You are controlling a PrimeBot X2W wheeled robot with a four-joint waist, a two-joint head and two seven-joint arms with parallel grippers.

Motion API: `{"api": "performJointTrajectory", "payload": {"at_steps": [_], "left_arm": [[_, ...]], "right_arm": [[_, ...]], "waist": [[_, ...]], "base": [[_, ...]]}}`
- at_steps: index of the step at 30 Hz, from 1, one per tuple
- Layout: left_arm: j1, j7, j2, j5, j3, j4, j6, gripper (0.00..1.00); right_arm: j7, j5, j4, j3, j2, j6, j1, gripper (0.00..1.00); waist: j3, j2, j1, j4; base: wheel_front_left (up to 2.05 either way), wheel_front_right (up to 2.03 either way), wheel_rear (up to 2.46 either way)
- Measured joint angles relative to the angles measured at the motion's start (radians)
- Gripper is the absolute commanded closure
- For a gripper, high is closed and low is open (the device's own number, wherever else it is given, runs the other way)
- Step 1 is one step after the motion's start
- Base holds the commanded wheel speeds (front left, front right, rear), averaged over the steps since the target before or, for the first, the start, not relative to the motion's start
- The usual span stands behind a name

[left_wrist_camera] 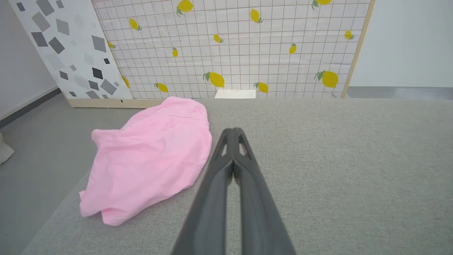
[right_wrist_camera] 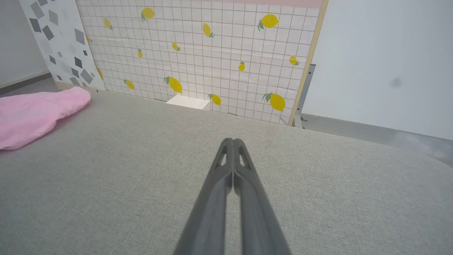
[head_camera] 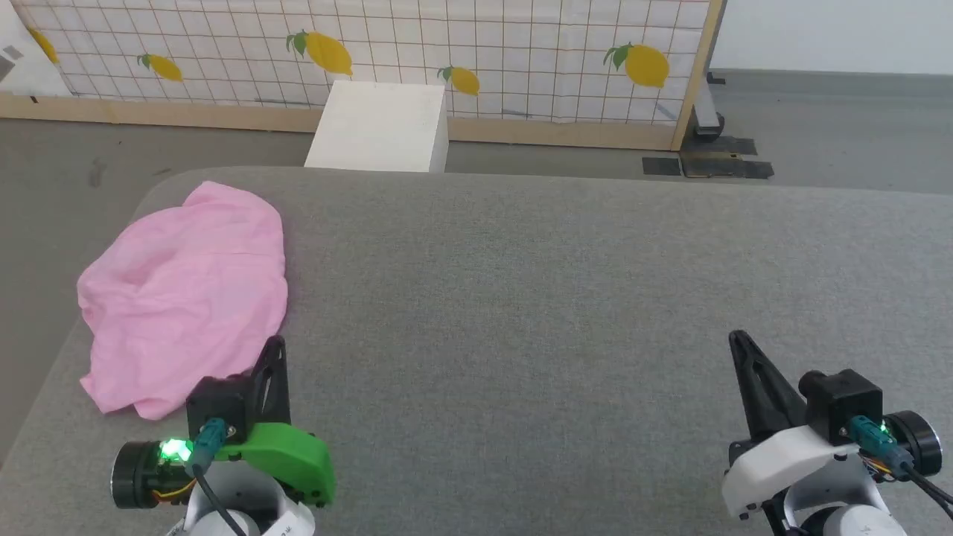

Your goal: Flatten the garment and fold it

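The garment [head_camera: 186, 294] is a light pink wrinkled cloth bunched in a heap near the left edge of the grey table [head_camera: 558, 298]. It also lies left of centre in the left wrist view [left_wrist_camera: 148, 163] and at the far left of the right wrist view [right_wrist_camera: 32, 115]. My left gripper [head_camera: 277, 344] hovers just off the heap's near right corner, shut and holding nothing; its fingers [left_wrist_camera: 233, 131] are pressed together. My right gripper [head_camera: 738, 339] is far to the right over bare table, its fingers [right_wrist_camera: 231, 141] shut and holding nothing.
A white box [head_camera: 381, 126] stands on the floor beyond the table's far edge. Behind it runs a lemon-print tiled panel [head_camera: 447, 52] with a wooden frame. Grey floor [head_camera: 45, 186] lies past the table's rounded left corner. Wide bare table stretches between the two grippers.
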Motion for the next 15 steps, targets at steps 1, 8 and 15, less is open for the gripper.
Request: {"api": "performJointTrajectory", "payload": {"at_steps": [1, 8, 15], "left_arm": [[0.000, 0.000, 0.000, 0.000, 0.000, 0.000, 0.000, 1.00], [0.000, 0.000, 0.000, 0.000, 0.000, 0.000, 0.000, 1.00], [0.000, 0.000, 0.000, 0.000, 0.000, 0.000, 0.000, 1.00]], "right_arm": [[0.000, 0.000, 0.000, 0.000, 0.000, 0.000, 0.000, 1.00], [0.000, 0.000, 0.000, 0.000, 0.000, 0.000, 0.000, 1.00], [0.000, 0.000, 0.000, 0.000, 0.000, 0.000, 0.000, 1.00]], "waist": [[0.000, 0.0000, 0.0000, 0.000], [0.000, 0.0000, 0.0000, 0.000], [0.000, 0.0000, 0.0000, 0.000]], "base": [[0.00, 0.00, 0.00], [0.00, 0.00, 0.00], [0.00, 0.00, 0.00]]}}
